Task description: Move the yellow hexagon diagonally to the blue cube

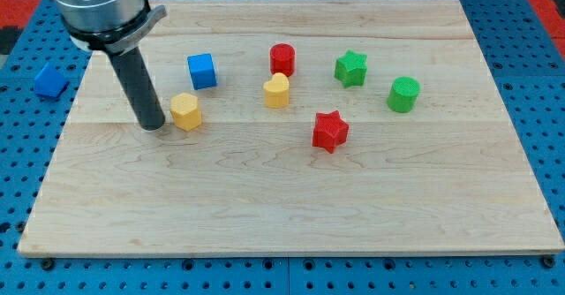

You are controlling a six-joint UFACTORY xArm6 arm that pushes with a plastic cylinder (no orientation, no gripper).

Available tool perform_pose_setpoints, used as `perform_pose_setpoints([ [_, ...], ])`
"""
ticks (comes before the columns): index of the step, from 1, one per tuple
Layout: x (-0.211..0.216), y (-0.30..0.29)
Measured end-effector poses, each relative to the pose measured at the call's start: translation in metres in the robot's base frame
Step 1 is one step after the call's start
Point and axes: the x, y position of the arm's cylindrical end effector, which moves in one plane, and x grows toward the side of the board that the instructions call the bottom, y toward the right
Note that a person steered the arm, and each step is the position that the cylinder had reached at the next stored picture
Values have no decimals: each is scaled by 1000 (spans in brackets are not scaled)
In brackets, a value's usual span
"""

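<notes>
The yellow hexagon (185,111) lies on the wooden board (291,207) at the view's left. The blue cube (202,71) sits just above it and slightly to the right, a small gap between them. My tip (152,125) rests on the board just left of the yellow hexagon, close to it; whether it touches cannot be made out. The dark rod rises from the tip up to the grey arm housing at the view's top left.
A yellow heart-shaped block (276,91), a red cylinder (282,59), a green star (350,68), a green cylinder (404,94) and a red star (330,131) lie toward the right. Another blue block (50,80) sits off the board at left.
</notes>
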Motion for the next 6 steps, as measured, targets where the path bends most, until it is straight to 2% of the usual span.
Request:
perform_pose_setpoints([
  [1,1,62],
  [2,62,66],
  [3,89,204],
  [4,69,256],
  [6,36,249],
])
